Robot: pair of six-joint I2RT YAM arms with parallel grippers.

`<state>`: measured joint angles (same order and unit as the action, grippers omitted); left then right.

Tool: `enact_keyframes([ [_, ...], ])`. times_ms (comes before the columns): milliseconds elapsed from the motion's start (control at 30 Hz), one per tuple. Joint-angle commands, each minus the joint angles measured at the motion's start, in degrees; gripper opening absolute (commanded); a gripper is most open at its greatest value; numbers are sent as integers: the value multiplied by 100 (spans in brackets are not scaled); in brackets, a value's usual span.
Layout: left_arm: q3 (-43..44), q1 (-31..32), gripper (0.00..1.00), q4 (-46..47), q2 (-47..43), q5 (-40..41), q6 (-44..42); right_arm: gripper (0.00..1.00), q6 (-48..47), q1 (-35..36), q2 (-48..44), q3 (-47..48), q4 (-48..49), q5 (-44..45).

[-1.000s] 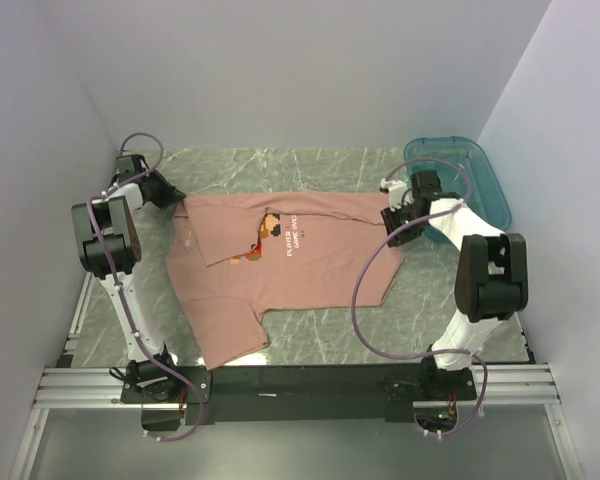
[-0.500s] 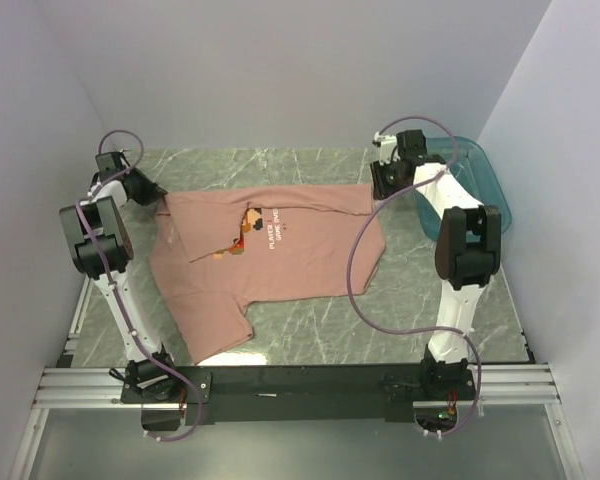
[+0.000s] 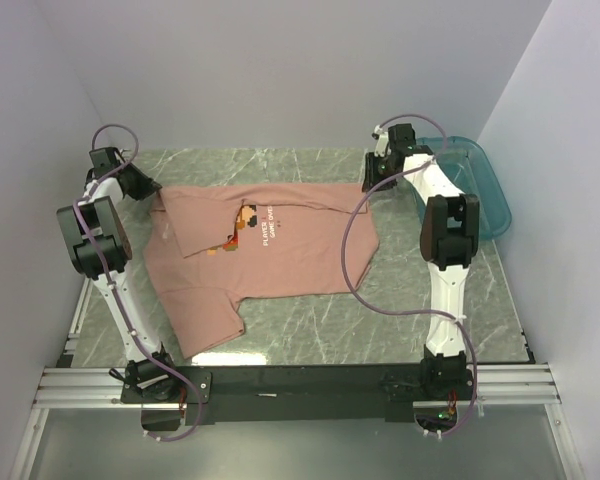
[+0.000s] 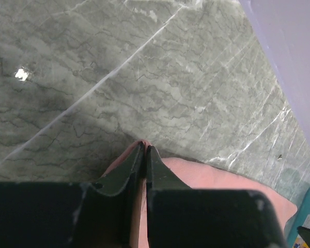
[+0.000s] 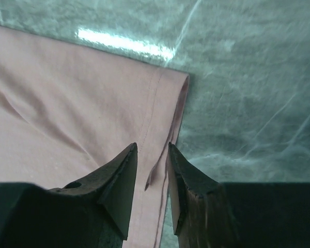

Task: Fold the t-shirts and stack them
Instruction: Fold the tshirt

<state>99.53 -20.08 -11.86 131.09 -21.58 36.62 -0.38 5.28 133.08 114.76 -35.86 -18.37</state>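
Left hand first: clenched to a thin slit, with a corner of the pink t-shirt nipped between the tips. From the hand's own camera the cloth runs back under the fingers and off to their right. Straight ahead of the tips there's only green-grey marbled desk.

Over to the right hand: released, fingers apart, and the stitched hem of the t-shirt runs right up into the gap. A small ridge of cloth stands up between the fingers, but neither finger presses on it. The shirt's corner lies flat just ahead of the tips. Shirt fills everything to their left, shiny desk everything to their right.

From above, the left hand and the right hand sit at the two far corners of the t-shirt, which is spread across the desk between them. One sleeve trails back towards the left arm's base.

The chest print faces up, red-brown pixel figures, nearer the left hand. Beside it is small white lettering, apparently "PLAYER" over "GAME OVER", though it's too tiny to be sure.

Just beyond the right hand, on its outer side, sits a teal tub.
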Motion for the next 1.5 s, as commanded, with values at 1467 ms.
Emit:
enact_keyframes([
  [1467, -47, -146, 10, 412, 57, -267, -50, 36, -67, 184, -1126, -1263, 395, 99],
])
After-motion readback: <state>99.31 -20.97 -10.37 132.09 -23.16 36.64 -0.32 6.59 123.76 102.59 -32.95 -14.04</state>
